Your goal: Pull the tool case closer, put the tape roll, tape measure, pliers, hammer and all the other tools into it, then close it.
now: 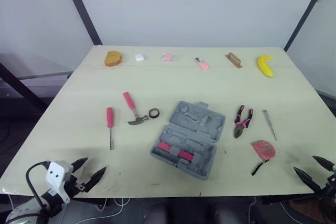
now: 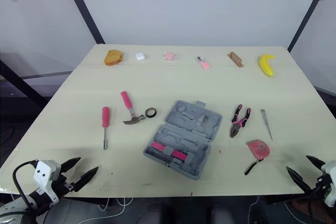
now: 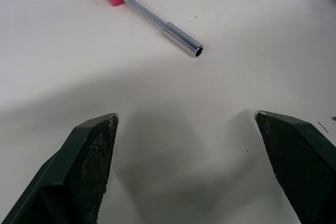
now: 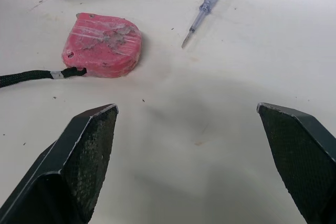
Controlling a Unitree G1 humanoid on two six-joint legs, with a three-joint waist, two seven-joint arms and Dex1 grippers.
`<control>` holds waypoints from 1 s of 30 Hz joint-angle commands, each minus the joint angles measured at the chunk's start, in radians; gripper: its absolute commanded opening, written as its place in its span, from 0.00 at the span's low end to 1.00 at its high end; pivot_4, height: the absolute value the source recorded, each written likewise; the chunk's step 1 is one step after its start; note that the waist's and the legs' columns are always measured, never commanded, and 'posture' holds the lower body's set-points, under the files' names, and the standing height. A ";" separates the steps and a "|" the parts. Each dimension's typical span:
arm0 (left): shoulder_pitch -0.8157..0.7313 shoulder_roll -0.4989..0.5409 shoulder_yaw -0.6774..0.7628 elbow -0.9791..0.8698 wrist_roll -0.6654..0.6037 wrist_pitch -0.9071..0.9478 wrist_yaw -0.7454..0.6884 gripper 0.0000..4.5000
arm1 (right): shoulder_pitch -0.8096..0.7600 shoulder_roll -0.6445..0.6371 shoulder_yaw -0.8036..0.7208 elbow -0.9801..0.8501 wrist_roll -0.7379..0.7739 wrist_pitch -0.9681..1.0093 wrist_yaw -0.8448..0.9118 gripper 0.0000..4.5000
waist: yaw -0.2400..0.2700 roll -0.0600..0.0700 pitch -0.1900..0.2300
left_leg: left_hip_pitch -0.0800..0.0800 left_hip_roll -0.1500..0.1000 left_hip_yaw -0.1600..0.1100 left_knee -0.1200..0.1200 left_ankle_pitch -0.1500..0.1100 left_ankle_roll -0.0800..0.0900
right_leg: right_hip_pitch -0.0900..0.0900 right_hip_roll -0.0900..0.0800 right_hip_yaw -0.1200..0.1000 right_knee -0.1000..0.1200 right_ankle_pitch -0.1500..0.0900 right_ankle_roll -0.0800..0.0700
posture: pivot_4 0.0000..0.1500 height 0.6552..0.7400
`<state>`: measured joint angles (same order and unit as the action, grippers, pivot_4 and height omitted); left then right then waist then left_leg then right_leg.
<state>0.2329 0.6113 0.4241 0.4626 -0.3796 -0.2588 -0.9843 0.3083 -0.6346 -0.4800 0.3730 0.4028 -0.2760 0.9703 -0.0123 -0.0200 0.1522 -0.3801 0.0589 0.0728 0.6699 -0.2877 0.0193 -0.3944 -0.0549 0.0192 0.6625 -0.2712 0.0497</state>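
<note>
Bright, even diffuse light from above; faint, soft shadows on table (image 1: 220, 85).

Grey tool case (image 1: 188, 139), pink-handled hammer (image 1: 131, 107), red tape measure (image 1: 263, 149), yellow banana (image 1: 265, 65)

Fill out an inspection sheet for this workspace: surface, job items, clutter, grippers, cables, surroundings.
Surface: pale table, flat, items spread across it.
Job's things: grey tool case open at centre, something pink in its near half; hammer, tape roll and pink-handled driver lie left of it; pliers, small screwdriver and tape measure right of it.
Clutter: along the far edge, orange-brown lump, white block, pink lump, pink pen, wooden block, banana.
Grippers: left gripper and right gripper open, empty, at the near corners.
Cables: black cable looped at the left wrist; white cables below the front edge.
Surroundings: white walls, dark frame bars.
</note>
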 commanded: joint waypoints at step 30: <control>-0.193 0.108 -0.012 -0.047 -0.084 0.173 -0.095 0.99 | 0.005 -0.003 0.073 -0.401 0.091 0.210 -0.024 1.00 | 0.001 -0.001 -0.002 | 0.000 0.000 -0.001 0.001 0.000 0.000 | 0.000 0.000 -0.001 0.002 0.000 0.000 | 1.00 1.00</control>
<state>0.0404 0.7049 0.4144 0.4408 -0.4672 -0.0983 -1.0693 0.3125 -0.6332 -0.4013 0.0148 0.4744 -0.0891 0.9571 -0.0114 -0.0213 0.1499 -0.3801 0.0590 0.0716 0.6706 -0.2875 0.0192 -0.3943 -0.0546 0.0184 0.6640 -0.2709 0.0496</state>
